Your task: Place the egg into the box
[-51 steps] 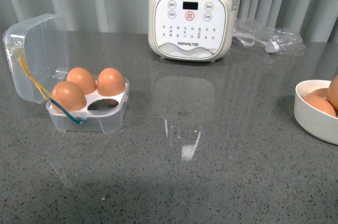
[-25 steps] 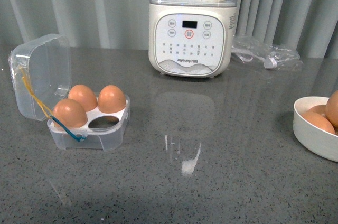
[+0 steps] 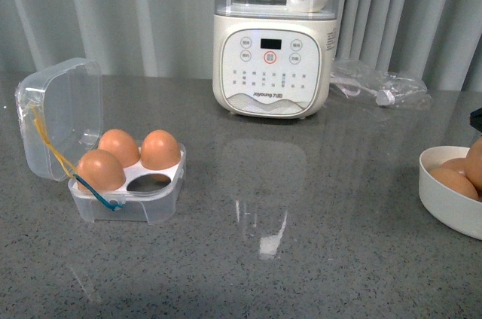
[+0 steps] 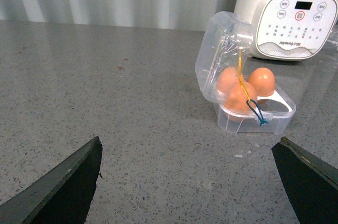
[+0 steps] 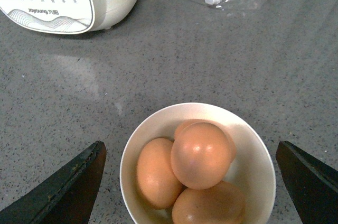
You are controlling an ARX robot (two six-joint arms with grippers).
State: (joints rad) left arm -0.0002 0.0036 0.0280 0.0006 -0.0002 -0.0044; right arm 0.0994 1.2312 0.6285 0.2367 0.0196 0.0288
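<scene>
The clear egg box (image 3: 128, 183) stands open at the left of the counter, lid tilted back, with three brown eggs in it and its front right cell empty. It also shows in the left wrist view (image 4: 253, 109). The left gripper (image 4: 190, 182) is open and empty, well short of the box. A white bowl (image 5: 261, 168) holds several brown eggs; the top egg (image 5: 202, 155) lies uppermost. The right gripper (image 5: 190, 182) is open above the bowl, its fingers wide on either side of it. In the front view the bowl (image 3: 444, 195) sits at the right edge.
A white blender (image 3: 273, 41) stands at the back centre of the grey counter (image 3: 301, 214). A clear plastic bag with a cable (image 3: 380, 86) lies to its right. A grey curtain hangs behind.
The front view has tilted upward, so everything sits lower in the picture. The box, eggs and bowl have not moved on the counter.
</scene>
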